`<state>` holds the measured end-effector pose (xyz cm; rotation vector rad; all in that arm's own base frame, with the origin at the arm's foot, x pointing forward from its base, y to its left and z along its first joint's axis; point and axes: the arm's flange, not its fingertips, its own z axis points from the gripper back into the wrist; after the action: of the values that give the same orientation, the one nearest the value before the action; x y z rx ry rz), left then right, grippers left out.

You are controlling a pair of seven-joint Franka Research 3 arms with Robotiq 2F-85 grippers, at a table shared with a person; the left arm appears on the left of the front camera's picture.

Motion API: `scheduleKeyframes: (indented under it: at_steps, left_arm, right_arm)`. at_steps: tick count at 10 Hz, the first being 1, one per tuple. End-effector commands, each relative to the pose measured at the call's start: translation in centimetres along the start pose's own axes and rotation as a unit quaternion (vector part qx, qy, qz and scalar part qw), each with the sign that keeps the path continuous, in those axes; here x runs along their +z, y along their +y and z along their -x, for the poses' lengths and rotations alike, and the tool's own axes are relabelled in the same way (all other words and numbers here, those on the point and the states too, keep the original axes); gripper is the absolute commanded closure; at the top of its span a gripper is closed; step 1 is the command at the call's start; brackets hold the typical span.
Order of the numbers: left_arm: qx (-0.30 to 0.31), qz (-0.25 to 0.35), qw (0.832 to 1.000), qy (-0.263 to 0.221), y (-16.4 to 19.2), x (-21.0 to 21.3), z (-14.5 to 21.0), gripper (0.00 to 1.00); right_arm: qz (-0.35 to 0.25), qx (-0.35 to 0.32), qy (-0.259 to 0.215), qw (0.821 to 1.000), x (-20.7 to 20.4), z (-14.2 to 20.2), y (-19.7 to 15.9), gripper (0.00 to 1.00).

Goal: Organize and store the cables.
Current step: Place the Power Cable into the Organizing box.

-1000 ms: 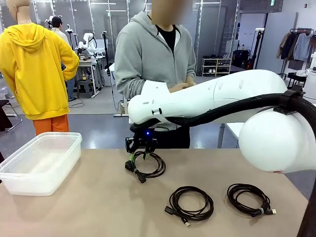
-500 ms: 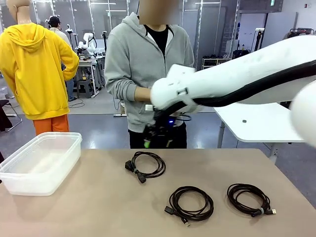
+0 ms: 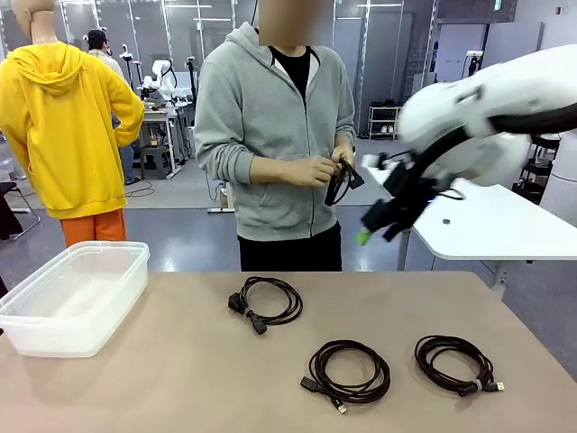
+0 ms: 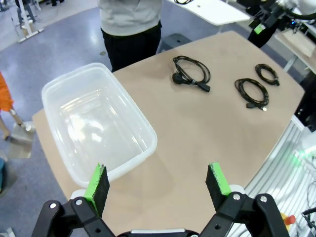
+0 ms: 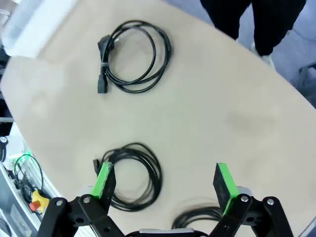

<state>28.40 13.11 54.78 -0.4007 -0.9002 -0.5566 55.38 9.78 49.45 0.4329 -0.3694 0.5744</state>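
Observation:
Three coiled black cables lie on the tan table: one at the far middle [image 3: 267, 302], one nearer [image 3: 348, 371], one at the right [image 3: 455, 363]. The person across the table holds another coil [image 3: 341, 179] in both hands. My right gripper [image 3: 379, 225] hangs in the air to the right of that coil, high above the table, open and empty. Its wrist view looks down between its own open fingers [image 5: 164, 181] on the cables [image 5: 133, 57] [image 5: 131, 177] [image 5: 197, 217]. My left gripper [image 4: 158, 181] is open, high above the container's near end, with the cables [image 4: 191, 71] [image 4: 253, 91] [image 4: 268, 74] beyond.
A clear plastic container [image 3: 83, 262] [image 4: 148, 143] stands at the table's left end. A white table [image 3: 469, 216] stands behind at the right. Bare tabletop lies between the container and the cables.
My right arm rose from the far-middle cable and swung up and to the right, its jaws opening; that cable stayed on the table. The person now holds a coil at chest height.

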Motion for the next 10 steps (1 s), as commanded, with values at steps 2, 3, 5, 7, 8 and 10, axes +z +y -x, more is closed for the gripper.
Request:
scheduleKeyframes:
  at_steps: [2, 3, 5, 7, 8, 10]
  left_arm:
    - [-0.006, 0.004, 1.000, -0.003, 0.0, 0.1, 0.0, 0.00]
    - [-0.006, 0.004, 1.000, -0.003, 0.0, 0.1, 0.0, 0.00]
    - [-0.006, 0.004, 1.000, -0.003, 0.0, 0.1, 0.0, 0.00]
    - [-0.006, 0.004, 1.000, -0.003, 0.0, 0.1, 0.0, 0.00]
    - [-0.006, 0.004, 1.000, -0.003, 0.0, 0.1, 0.0, 0.00]
    - [-0.006, 0.004, 1.000, -0.003, 0.0, 0.1, 0.0, 0.00]
  right_arm:
    - [-0.046, 0.064, -0.026, 0.997, 5.9, 7.4, -4.1, 0.00]
    - [-0.051, 0.099, -0.041, 0.993, 7.8, 10.4, -5.7, 0.00]
    - [-0.062, 0.151, -0.082, 0.983, 10.6, 16.4, -9.3, 0.00]
    - [-0.113, 0.208, -0.115, 0.965, 13.1, 22.0, -12.7, 0.00]
    - [-0.100, 0.234, -0.154, 0.955, 13.7, 24.7, -13.7, 0.00]
    - [-0.083, 0.296, -0.228, 0.924, 12.7, 28.1, -14.9, 0.00]
